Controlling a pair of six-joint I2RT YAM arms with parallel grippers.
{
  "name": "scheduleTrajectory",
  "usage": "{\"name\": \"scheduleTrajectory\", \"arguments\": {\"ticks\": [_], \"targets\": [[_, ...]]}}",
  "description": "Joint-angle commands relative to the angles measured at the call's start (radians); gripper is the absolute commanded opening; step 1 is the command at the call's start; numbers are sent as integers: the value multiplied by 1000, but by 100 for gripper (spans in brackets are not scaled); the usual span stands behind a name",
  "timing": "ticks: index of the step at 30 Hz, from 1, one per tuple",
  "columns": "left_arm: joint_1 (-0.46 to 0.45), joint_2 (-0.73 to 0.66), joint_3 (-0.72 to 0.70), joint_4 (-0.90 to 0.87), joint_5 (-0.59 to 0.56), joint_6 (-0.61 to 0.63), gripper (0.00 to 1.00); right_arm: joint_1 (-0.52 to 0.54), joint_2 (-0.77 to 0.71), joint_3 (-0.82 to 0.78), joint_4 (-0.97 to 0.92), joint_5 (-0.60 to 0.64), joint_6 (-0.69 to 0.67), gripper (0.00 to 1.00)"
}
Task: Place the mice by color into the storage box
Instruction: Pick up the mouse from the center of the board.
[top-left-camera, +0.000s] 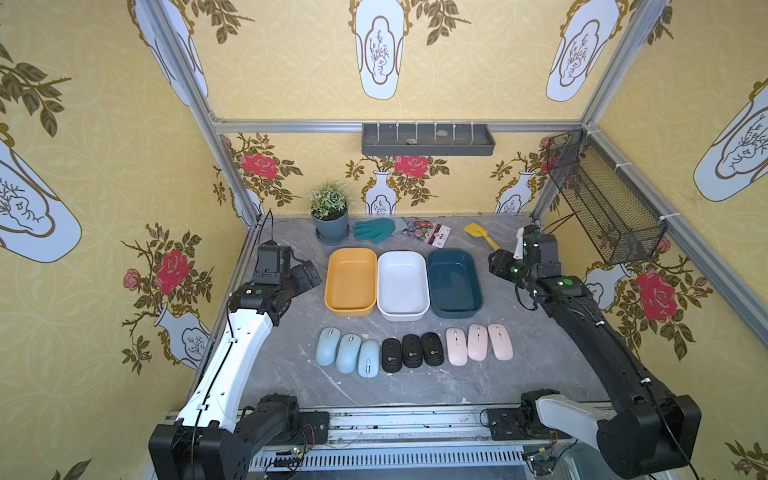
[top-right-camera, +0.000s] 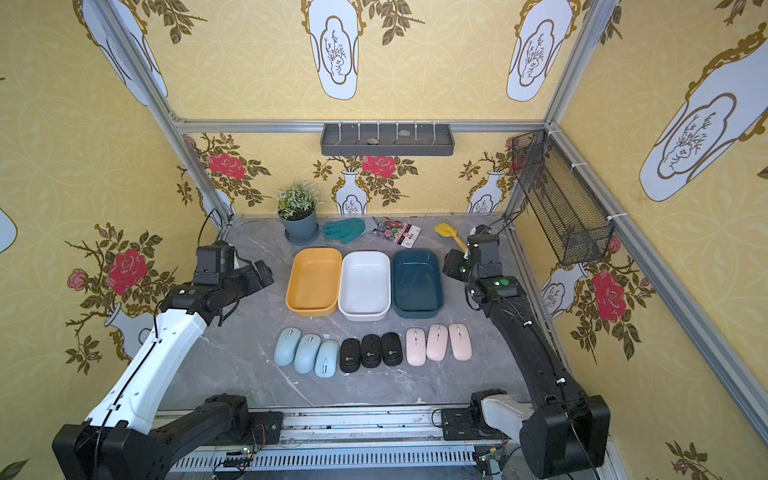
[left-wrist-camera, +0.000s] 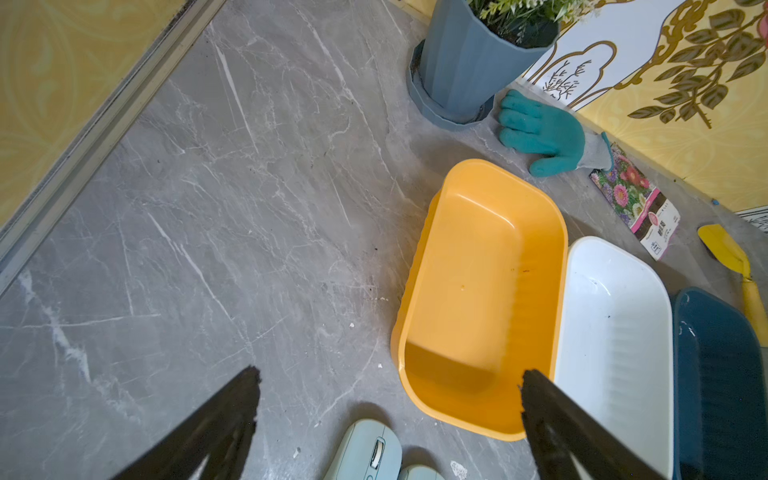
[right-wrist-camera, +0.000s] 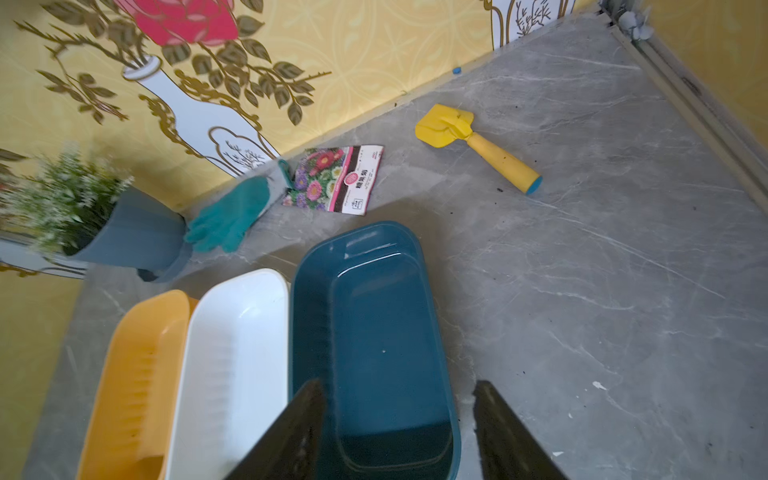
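Note:
Nine mice lie in a row near the table's front in both top views: three light blue (top-left-camera: 348, 352) at the left, three black (top-left-camera: 412, 350) in the middle, three pink (top-left-camera: 478, 341) at the right. Behind them stand an orange box (top-left-camera: 351, 278), a white box (top-left-camera: 402, 282) and a dark blue box (top-left-camera: 454, 280), all empty. My left gripper (left-wrist-camera: 390, 376) hovers wide open by the orange box's left side, with a light blue mouse (left-wrist-camera: 365, 453) below it. My right gripper (right-wrist-camera: 398, 384) is open and empty over the dark blue box's right rim.
Along the back wall sit a potted plant (top-left-camera: 331, 224), a green glove (top-left-camera: 376, 229), a seed packet (top-left-camera: 430, 232) and a yellow trowel (top-left-camera: 482, 235). A mesh basket (top-left-camera: 602, 203) hangs on the right wall and a grey shelf (top-left-camera: 428, 141) on the back wall.

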Motion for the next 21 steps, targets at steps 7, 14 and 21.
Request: {"name": "scheduleTrajectory", "arguments": {"ticks": [7, 14, 21], "targets": [[-7, -35, -14, -16, -26, 6, 100, 17, -18, -61, -57, 143, 34, 86], [-17, -33, -17, -16, -31, 10, 100, 17, -37, -101, -47, 112, 48, 91], [-18, -25, -20, -13, -35, 12, 100, 17, -30, -100, -69, 123, 53, 92]]}}
